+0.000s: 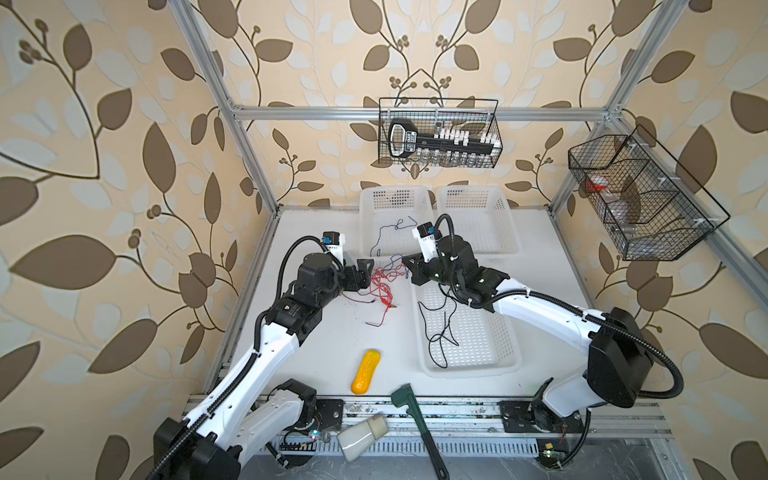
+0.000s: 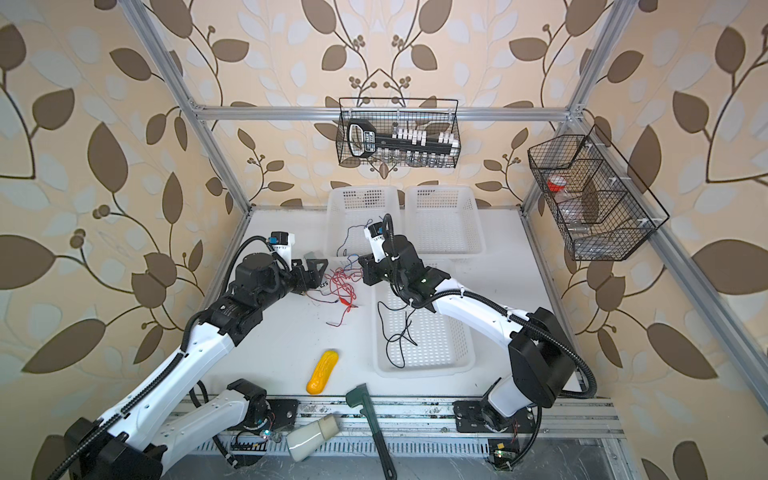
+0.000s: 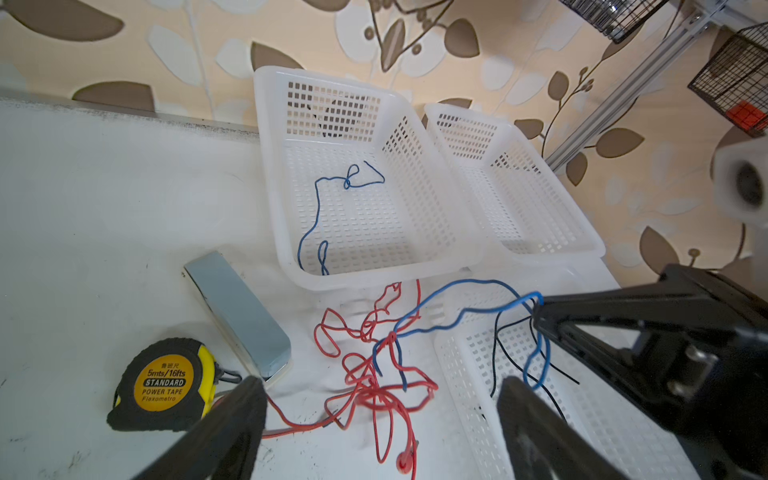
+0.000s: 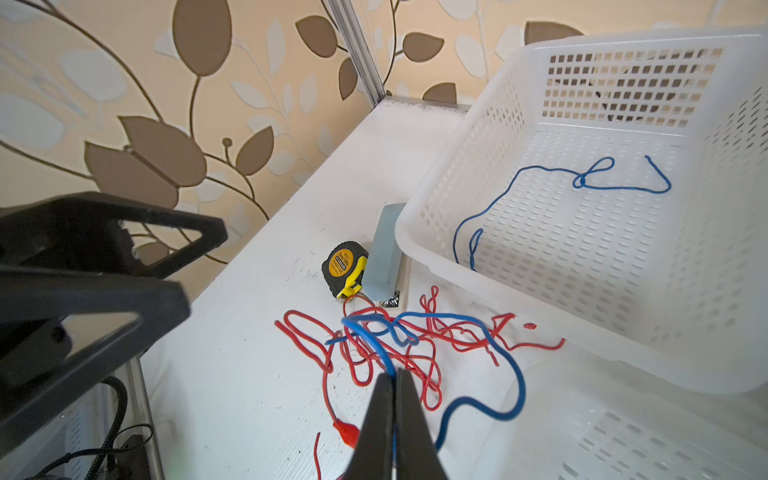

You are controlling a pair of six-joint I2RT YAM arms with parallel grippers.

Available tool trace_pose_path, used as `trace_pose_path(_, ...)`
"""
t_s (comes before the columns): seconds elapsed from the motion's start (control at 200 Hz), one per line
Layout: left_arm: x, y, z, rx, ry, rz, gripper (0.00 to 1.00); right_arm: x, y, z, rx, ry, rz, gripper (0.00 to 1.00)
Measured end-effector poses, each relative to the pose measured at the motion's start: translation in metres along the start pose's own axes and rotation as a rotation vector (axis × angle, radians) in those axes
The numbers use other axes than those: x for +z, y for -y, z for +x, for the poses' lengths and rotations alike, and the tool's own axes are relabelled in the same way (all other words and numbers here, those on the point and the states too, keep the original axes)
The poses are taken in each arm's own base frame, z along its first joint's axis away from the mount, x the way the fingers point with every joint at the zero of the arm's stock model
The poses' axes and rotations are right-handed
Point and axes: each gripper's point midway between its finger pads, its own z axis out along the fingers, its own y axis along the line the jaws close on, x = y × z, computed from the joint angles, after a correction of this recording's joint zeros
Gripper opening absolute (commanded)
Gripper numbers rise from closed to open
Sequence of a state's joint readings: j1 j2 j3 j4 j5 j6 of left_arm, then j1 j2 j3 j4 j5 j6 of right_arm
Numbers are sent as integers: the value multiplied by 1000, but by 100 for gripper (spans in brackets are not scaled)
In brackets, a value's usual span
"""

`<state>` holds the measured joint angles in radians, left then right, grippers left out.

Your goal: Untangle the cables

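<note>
The thin blue wire [image 4: 516,376], looped through the heap of thin red wires [image 3: 365,388] on the white table [image 3: 104,208], runs slackly crosswise from it to the right gripper [image 4: 394,374], pinched shut on it, so a pull could drag the whole knot along, since the left gripper [image 3: 382,386] hangs wide open, clear of the heap.

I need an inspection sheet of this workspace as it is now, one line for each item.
Surface: white table, faint marks.
Job's things: red cables tangled on the table with a blue cable; second blue cable in a far basket; black cables in the near basket.
Clutter: tape measure, grey block, yellow object, green tool.
Grippers: left gripper open, facing the tangle; right gripper shut on the blue cable.
Cables: black hoses along both arms.
Surroundings: wire baskets on the frame; leaf wallpaper.
</note>
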<state>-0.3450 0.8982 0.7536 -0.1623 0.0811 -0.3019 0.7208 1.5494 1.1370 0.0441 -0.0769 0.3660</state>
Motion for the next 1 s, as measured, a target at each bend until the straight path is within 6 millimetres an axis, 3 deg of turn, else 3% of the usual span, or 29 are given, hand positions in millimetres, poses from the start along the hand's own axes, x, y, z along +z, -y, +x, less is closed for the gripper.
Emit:
trace_pose_path(0.135, -2, 0, 14, -16, -23, 22, 84, 4, 1, -3, 16, -10, -4, 0)
trace_pose_path(0.325, 11, -4, 46, -39, -109, 29, 79, 4, -3, -8, 25, -8, -22, 0)
trace_pose_path(0.545, 26, 14, 80, -10, -205, 71, 76, 7, -6, -7, 36, -20, -42, 0)
trace_pose_path(0.785, 42, 8, 84, 16, -190, 16, 56, 6, -10, -6, 43, -27, -62, 0)
trace_pose_path(1.0, 49, -11, 92, 20, -171, -63, 28, 1, -14, -9, 47, -21, -83, 0)
